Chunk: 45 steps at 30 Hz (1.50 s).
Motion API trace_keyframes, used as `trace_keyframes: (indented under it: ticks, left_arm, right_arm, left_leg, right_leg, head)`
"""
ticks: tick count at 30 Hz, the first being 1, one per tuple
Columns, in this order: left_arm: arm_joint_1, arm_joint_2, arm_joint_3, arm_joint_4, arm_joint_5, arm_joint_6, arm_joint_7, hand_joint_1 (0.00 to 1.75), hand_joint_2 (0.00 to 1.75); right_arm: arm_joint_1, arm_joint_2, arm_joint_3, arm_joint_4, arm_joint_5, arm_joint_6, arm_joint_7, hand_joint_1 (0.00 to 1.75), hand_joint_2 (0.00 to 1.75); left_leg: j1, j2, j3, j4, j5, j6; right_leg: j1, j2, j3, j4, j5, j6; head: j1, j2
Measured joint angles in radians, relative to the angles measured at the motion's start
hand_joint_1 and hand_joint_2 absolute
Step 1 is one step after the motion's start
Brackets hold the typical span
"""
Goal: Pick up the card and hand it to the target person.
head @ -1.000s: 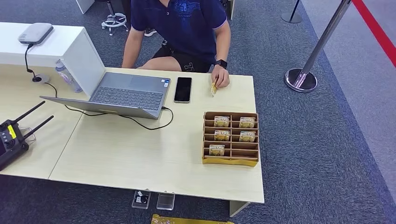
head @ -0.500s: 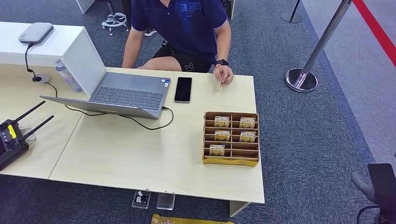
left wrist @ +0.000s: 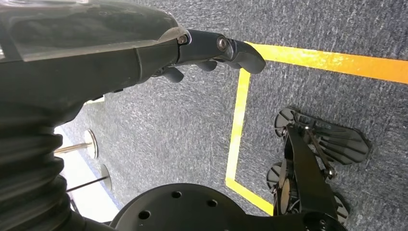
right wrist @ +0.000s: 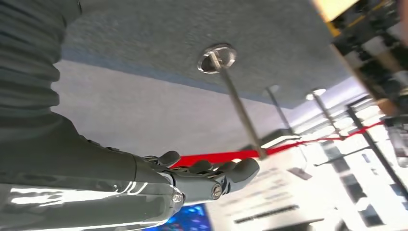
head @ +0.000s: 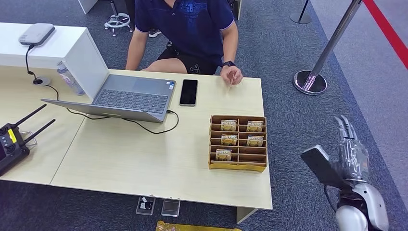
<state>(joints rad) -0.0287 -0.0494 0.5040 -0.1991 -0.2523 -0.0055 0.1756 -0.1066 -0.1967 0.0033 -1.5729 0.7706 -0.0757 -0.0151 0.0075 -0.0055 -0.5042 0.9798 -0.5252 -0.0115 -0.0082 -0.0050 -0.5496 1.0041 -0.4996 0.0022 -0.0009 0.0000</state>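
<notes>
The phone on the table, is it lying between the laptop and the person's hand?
Yes, the phone lies flat between the laptop and the person's hand.

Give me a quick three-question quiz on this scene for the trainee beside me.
1. True or false: the right hand holds a card.
2. Which compartments of the card box lack cards? A) the back row B) the front row's right one C) none
3. Fill in: the phone lies between the laptop and the person's ____.

Key: 1 false, it is raised beside the table, open; 2 B; 3 hand, which pinches a card.
</notes>
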Motion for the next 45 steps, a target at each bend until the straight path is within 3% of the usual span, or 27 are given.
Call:
trace_keyframes:
  ticks: [9, 19, 27, 30, 31, 34, 37, 45]
  left_arm:
    - [-0.002, -0.003, 0.008, 0.0, 0.003, -0.001, 0.0, 0.0, 1.75]
    - [-0.005, -0.004, 0.009, 0.0, -0.012, -0.005, 0.004, 0.0, 1.75]
    - [-0.007, -0.003, 0.008, 0.0, -0.044, -0.019, -0.003, 0.0, 1.75]
    - [-0.007, -0.002, 0.007, 0.0, -0.053, -0.026, -0.007, 0.0, 1.75]
    - [-0.007, -0.001, 0.006, 0.0, -0.056, -0.027, -0.007, 0.0, 1.75]
    - [-0.007, 0.001, 0.004, 0.0, -0.062, -0.03, -0.008, 0.0, 1.75]
    - [-0.007, 0.002, 0.001, 0.0, -0.067, -0.035, -0.008, 0.0, 1.75]
    - [-0.007, 0.002, 0.0, 0.0, -0.073, -0.038, -0.008, 0.0, 1.75]
  right_arm:
    - [-0.104, 0.042, 0.166, -0.022, 0.145, 0.005, 0.074, 0.0, 1.75]
    - [-0.154, 0.083, 0.266, -0.027, 0.246, 0.037, 0.136, 0.02, 1.75]
    - [-0.159, 0.11, 0.33, -0.01, 0.303, 0.078, 0.19, 0.44, 1.75]
    - [-0.149, 0.112, 0.339, -0.003, 0.314, 0.081, 0.204, 0.85, 1.75]
    - [-0.144, 0.112, 0.34, -0.002, 0.318, 0.083, 0.208, 1.07, 1.75]
    - [-0.129, 0.113, 0.341, -0.002, 0.326, 0.089, 0.22, 1.51, 1.75]
    - [-0.119, 0.113, 0.341, -0.002, 0.334, 0.102, 0.229, 1.68, 1.75]
    - [-0.12, 0.126, 0.341, 0.009, 0.349, 0.126, 0.235, 1.64, 1.75]
  left_leg:
    - [0.0, 0.0, 0.0, 0.0, 0.0, 0.0]
    - [0.0, 0.0, 0.0, 0.0, 0.0, 0.0]
    - [0.0, 0.0, 0.0, 0.0, 0.0, 0.0]
    - [0.0, 0.0, 0.0, 0.0, 0.0, 0.0]
    - [0.0, 0.0, 0.0, 0.0, 0.0, 0.0]
    - [0.0, 0.0, 0.0, 0.0, 0.0, 0.0]
    - [0.0, 0.0, 0.0, 0.0, 0.0, 0.0]
    - [0.0, 0.0, 0.0, 0.0, 0.0, 0.0]
  right_leg:
    - [0.0, 0.0, 0.0, 0.0, 0.0, 0.0]
    - [0.0, 0.0, 0.0, 0.0, 0.0, 0.0]
    - [0.0, 0.0, 0.0, 0.0, 0.0, 0.0]
    - [0.0, 0.0, 0.0, 0.0, 0.0, 0.0]
    - [0.0, 0.0, 0.0, 0.0, 0.0, 0.0]
    - [0.0, 0.0, 0.0, 0.0, 0.0, 0.0]
    - [0.0, 0.0, 0.0, 0.0, 0.0, 0.0]
    - [0.0, 0.0, 0.0, 0.0, 0.0, 0.0]
  head:
    - [0.001, 0.0]
    - [0.001, 0.0]
    - [0.0, 0.0]
    - [0.001, 0.0]
    - [0.001, 0.0]
    - [0.002, 0.0]
    - [0.001, 0.0]
    - [0.001, 0.0]
